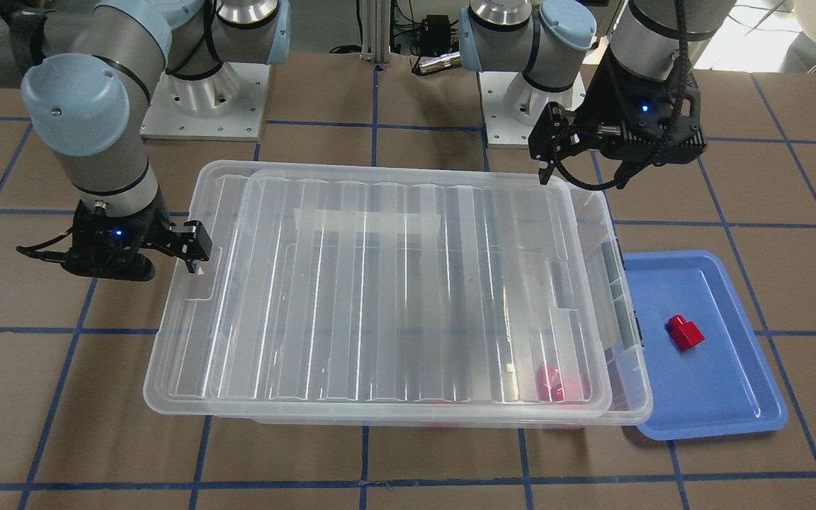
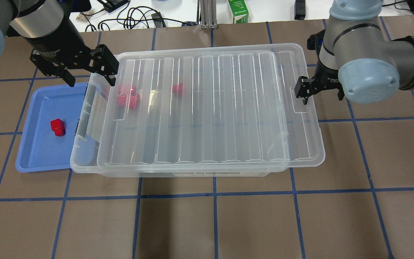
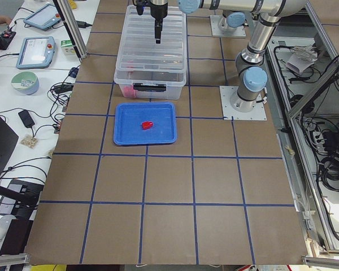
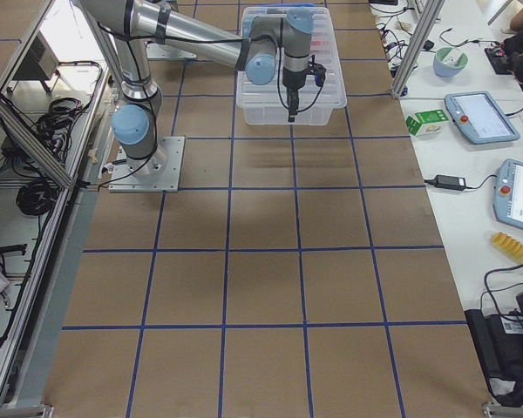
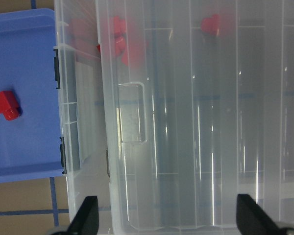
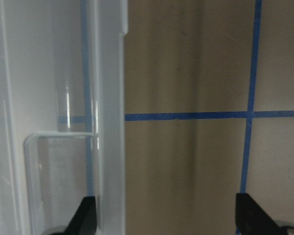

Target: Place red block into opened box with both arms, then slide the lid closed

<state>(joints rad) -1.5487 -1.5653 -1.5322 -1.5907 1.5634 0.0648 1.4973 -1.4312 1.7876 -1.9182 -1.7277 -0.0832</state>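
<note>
- Red block [image 2: 57, 127] lies mid blue tray [image 2: 34, 154], apart from every rim, so there's finger room all round it. Not in the box [image 2: 83, 151] yet.
- Lid [image 2: 210, 108] rests on the box but is offset toward the R end. It overhangs there and leaves a strip open at the L end, next to the tray. I read that strip as the drop slot.
- Other red blocks [image 2: 128, 97] show through the lid near the L end, far side.
- L gripper [image 2: 92, 81]: jaws wide apart, nothing in them. It hangs over the box's far L corner, just beside the tray (height above the rim unclear to me).
- R gripper [image 2: 302, 94]: wrist cam shows fingers spread wide, empty. One is by the lid's R edge near the recess, the other over bare table [image 6: 186, 171]. Prob there to pull the lid further open.
- Judgement: pick not begun. L arm needs a short shift over the tray, then down.
- Risk: the slot is narrow, with lid edge and box rim close on either side of the drop. The lid can still slide further open; I'd get the L gripper clear before shutting it.
</note>
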